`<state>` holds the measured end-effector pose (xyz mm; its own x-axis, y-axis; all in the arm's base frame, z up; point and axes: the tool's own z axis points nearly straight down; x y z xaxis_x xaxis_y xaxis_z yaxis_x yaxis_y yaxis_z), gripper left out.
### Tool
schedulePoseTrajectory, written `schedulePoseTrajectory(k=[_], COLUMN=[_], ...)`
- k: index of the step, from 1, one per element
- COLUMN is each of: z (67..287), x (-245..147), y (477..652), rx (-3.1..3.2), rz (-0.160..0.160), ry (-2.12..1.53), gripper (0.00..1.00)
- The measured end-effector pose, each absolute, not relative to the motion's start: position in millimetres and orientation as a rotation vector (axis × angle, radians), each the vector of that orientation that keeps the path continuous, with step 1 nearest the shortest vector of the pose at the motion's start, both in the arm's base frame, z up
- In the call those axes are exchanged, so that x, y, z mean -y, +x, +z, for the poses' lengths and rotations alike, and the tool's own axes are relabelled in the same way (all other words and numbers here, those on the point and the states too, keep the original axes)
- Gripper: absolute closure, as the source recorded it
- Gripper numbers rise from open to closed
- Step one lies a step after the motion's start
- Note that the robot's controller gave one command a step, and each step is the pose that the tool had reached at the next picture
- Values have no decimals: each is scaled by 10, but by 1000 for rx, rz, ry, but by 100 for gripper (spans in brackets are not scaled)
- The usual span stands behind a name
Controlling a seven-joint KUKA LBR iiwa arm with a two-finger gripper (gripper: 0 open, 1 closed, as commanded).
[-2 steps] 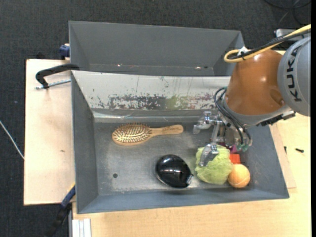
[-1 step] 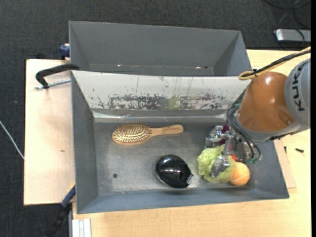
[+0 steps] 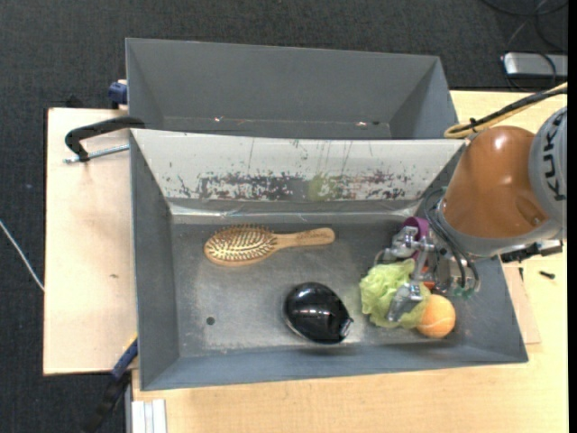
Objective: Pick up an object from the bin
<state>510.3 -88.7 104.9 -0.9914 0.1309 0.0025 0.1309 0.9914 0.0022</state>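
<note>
Dark carpet (image 3: pixel 270 7) lay behind the grey metal bin (image 3: pixel 153 269), which took up the middle of the frame with its tall back wall toward the top.

On my screen the gripper (image 3: pixel 410 273) was low in the lower right of the bin, right over a yellow-green crumpled thing (image 3: pixel 383 287) that lay against the floor there. Its metal parts overlapped that soft lump, and I could not tell whether the pincer was open or closed, nor whether anything was caught in it. Just to the lower right of the lump, touching it or very nearly so, sat a small orange ball (image 3: pixel 436 317).

Above the gripper, the wrist's rounded orange cover (image 3: pixel 491 183) stood over the bin's right wall, with the arm coming in from the right edge of the frame and pitched down and to the left into the bin.

Room was tight on that side. The right wall rose close beside the gripper, and the front wall ran just below the ball. To the left of the lump, near but apart from it, lay a glossy black rounded thing (image 3: pixel 315 312), close to the front wall. Farther up and left, a wooden hairbrush (image 3: pixel 261 242) lay flat with its handle pointing right, well apart from the gripper. Between the brush and the black thing, and across the whole left part of the bin, the grey floor was bare.
</note>
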Motion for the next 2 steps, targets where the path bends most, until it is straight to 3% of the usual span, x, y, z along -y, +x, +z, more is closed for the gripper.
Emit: schedulePoseTrajectory(k=[1,2], z=[1515,823], x=[892,909], y=[5127,5120], rx=[3141,3114], rz=[0,-2], ry=[-238,-426], gripper=[0,0])
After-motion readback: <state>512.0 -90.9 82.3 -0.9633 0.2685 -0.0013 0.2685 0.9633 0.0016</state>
